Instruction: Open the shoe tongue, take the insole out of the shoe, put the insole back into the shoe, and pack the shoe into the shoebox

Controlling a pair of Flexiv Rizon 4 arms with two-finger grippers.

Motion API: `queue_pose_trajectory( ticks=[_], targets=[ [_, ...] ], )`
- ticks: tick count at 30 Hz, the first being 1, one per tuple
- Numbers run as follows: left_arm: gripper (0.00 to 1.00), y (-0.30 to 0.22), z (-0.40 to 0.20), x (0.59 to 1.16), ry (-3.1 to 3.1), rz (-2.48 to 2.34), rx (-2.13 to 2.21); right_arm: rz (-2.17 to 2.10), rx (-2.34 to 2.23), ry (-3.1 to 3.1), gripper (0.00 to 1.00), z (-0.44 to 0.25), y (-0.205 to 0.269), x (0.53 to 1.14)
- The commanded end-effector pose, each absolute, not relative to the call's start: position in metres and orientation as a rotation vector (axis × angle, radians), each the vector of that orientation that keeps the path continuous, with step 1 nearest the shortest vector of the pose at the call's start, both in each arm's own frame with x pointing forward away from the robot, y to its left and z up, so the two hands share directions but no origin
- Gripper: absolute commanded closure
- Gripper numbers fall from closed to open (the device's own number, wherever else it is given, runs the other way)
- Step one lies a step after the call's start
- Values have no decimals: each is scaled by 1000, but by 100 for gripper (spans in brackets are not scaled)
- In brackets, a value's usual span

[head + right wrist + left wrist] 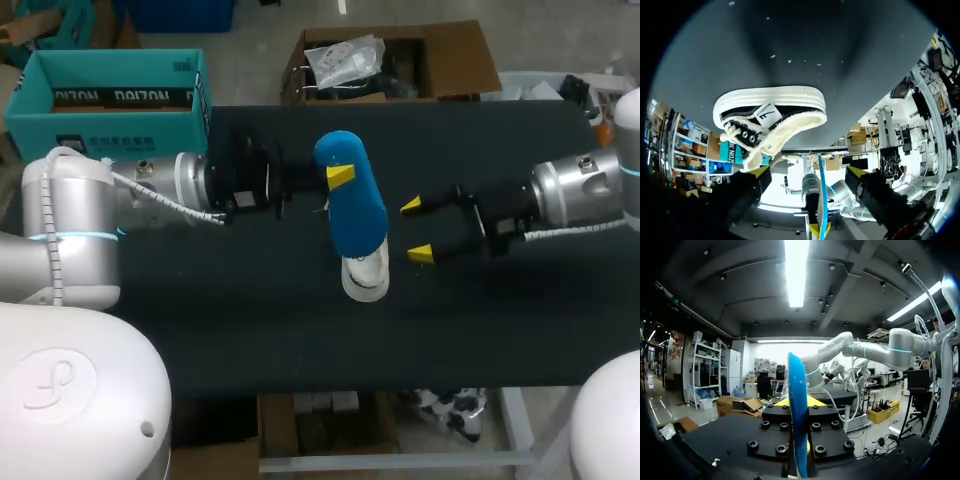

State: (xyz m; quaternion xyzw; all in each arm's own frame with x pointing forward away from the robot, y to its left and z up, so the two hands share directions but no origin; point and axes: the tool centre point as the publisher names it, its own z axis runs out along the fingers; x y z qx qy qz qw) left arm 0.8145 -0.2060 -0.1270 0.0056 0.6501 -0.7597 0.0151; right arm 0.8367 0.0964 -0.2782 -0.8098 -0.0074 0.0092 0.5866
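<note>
black table [200, 310]: your left gripper [338, 180] is clamped on the blue insole [355, 215], held lengthwise over the shoe [365, 278]. your right gripper [415, 230] gapes empty just beside the shoe, so it's the nearer arm.

A black, matte surface [250, 330] runs from side to side in the head view, its near edge straight. In the right wrist view, small pale specks dot it.
</note>
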Motion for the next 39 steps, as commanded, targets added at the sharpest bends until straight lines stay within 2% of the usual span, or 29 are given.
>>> queue_pose_trajectory(
  ticks=[1, 6, 9, 10, 11, 19, 23, 30, 32, 33, 34, 38, 39],
  targets=[
    [100, -225, -147, 828, 1946, -2416, 82, 33, -1858, -23, 0, -282, 102, 839],
    [100, -237, -159, 834, 1923, -2410, 96, 48, -1828, -34, 0, -281, 111, 839],
    [100, -243, -164, 837, 1914, -2425, 98, 48, -1814, -38, 15, -281, 115, 839],
    [100, -245, -165, 837, 1918, -2426, 98, 50, -1814, -38, 26, -281, 115, 839],
    [100, -247, -166, 837, 1920, -2424, 98, 52, -1815, -36, 44, -281, 116, 840],
    [100, -250, -167, 837, 1938, -2422, 117, 43, -1810, -21, 73, -280, 114, 839],
    [100, -250, -168, 837, 1951, -2415, 115, 42, -1813, -14, 74, -280, 112, 838],
    [100, -251, -169, 838, 1961, -2406, 110, 35, -1812, -15, 70, -281, 107, 839],
    [100, -251, -169, 839, 1961, -2406, 108, 34, -1811, -14, 78, -281, 106, 839],
    [100, -251, -169, 839, 1961, -2404, 106, 34, -1811, -13, 92, -282, 105, 839],
    [100, -251, -169, 839, 1962, -2404, 104, 34, -1813, -13, 100, -282, 105, 839],
    [100, -251, -169, 839, 1981, -2394, 103, 30, -1812, -23, 100, -283, 105, 839],
    [76, -251, -169, 839, 1992, -2395, 103, 29, -1809, -30, 100, -284, 105, 839]
  ],
)
